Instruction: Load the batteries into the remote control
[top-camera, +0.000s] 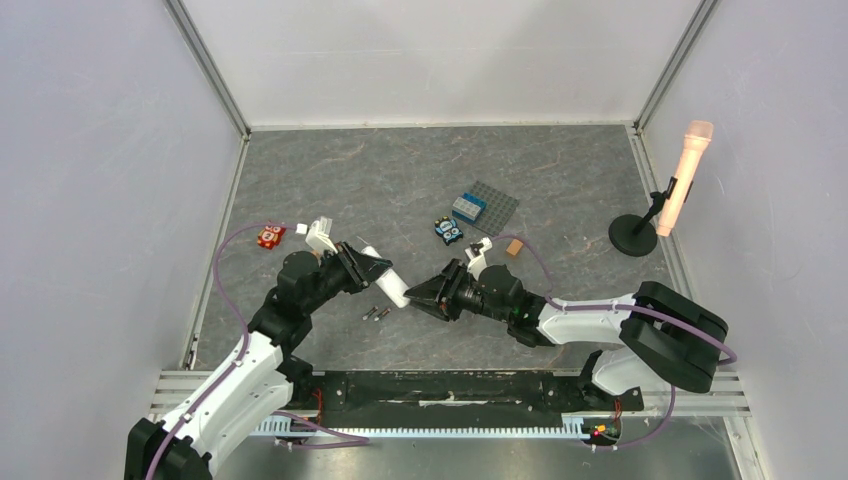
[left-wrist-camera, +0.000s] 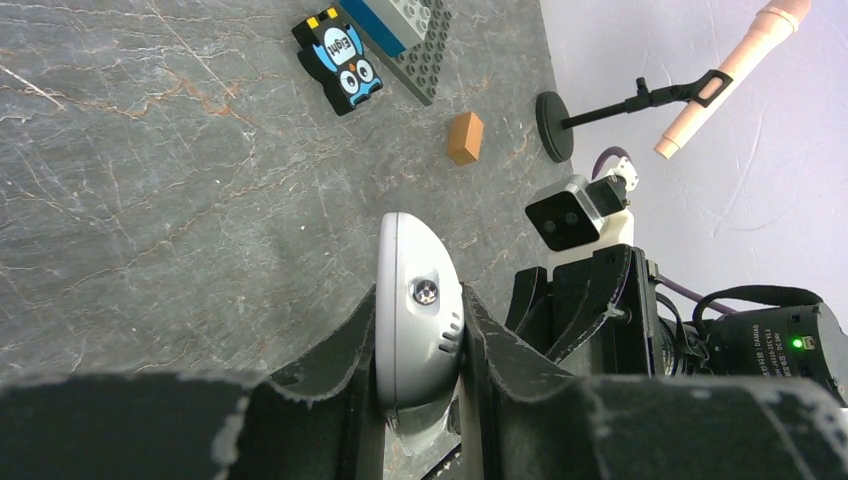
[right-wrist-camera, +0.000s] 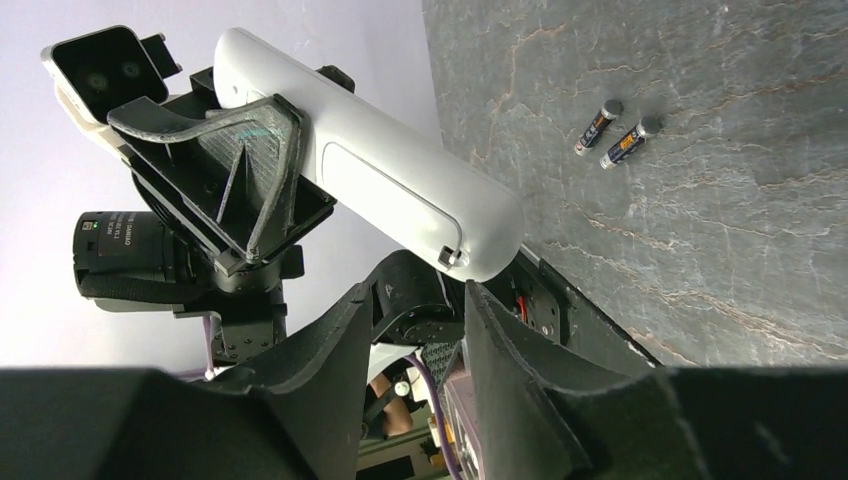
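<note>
My left gripper (top-camera: 372, 266) is shut on the white remote control (top-camera: 386, 277) and holds it tilted above the table, its plain back toward the right arm. In the left wrist view the remote (left-wrist-camera: 417, 300) sits clamped between my jaws. In the right wrist view the remote (right-wrist-camera: 380, 180) shows its closed battery cover, latch end nearest. My right gripper (top-camera: 416, 293) is open and empty, its fingertips just short of the remote's lower end (right-wrist-camera: 485, 250). Two batteries (top-camera: 376, 314) lie side by side on the table below the remote; they also show in the right wrist view (right-wrist-camera: 615, 133).
A small orange-brown block (top-camera: 514, 247), a penguin-print block (top-camera: 448, 231) and a grey studded plate with a blue brick (top-camera: 485, 207) lie behind the right arm. A red piece (top-camera: 270, 236) lies at the left. A microphone on a stand (top-camera: 680, 185) stands at the right.
</note>
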